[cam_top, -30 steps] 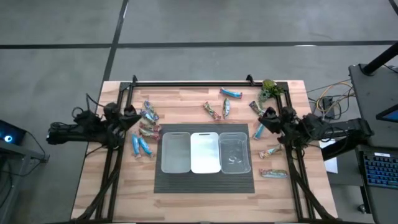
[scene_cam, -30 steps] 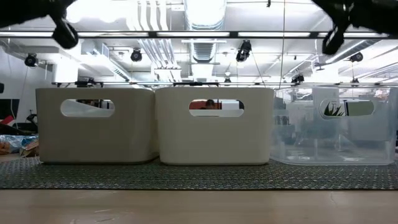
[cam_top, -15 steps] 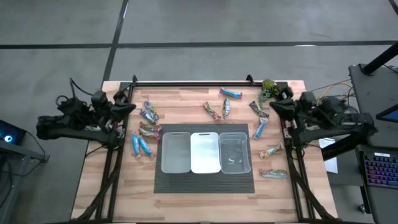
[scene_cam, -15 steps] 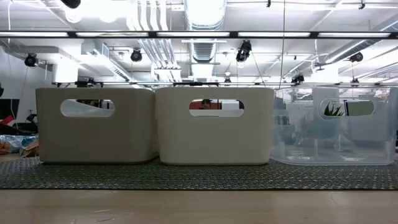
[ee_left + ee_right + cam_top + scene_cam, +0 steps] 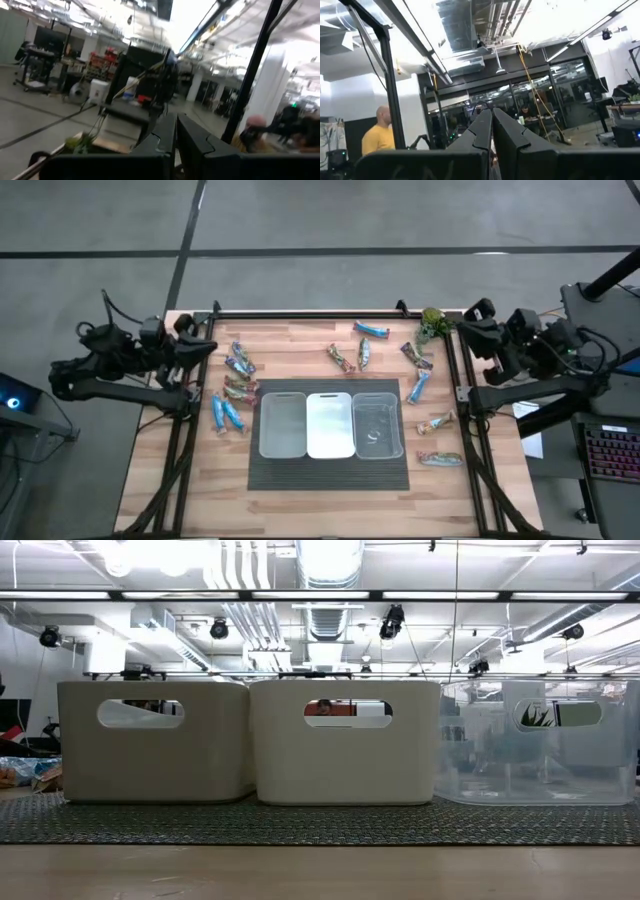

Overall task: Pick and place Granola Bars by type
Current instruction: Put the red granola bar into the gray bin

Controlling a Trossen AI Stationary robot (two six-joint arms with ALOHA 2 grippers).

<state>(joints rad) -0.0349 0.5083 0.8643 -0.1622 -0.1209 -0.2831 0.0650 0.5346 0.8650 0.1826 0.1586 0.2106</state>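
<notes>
Granola bars lie scattered flat on the wooden table: blue ones [image 5: 225, 413], a mixed cluster [image 5: 240, 366] at the left, a few [image 5: 352, 356] at the far middle, and others [image 5: 417, 388] down the right side. My left gripper [image 5: 208, 348] hangs shut above the table's left edge, above and beside the left cluster. My right gripper [image 5: 464, 326] hangs shut above the far right corner. Both wrist views show the fingers closed together, left [image 5: 176, 131] and right [image 5: 492, 126], pointing out into the room with nothing between them.
Three bins stand side by side on a dark mat [image 5: 330, 472]: two whitish ones [image 5: 283, 424] [image 5: 330, 424] and a clear one [image 5: 377, 424]. A green plant-like object [image 5: 432, 324] sits at the far right corner. A black frame rail [image 5: 310, 312] runs along the far edge. People show in the room [image 5: 377, 134].
Both arms have risen, the wrists rolling on the way. Both grippers have stayed shut and have left the low view. The bars and bins have not moved.
</notes>
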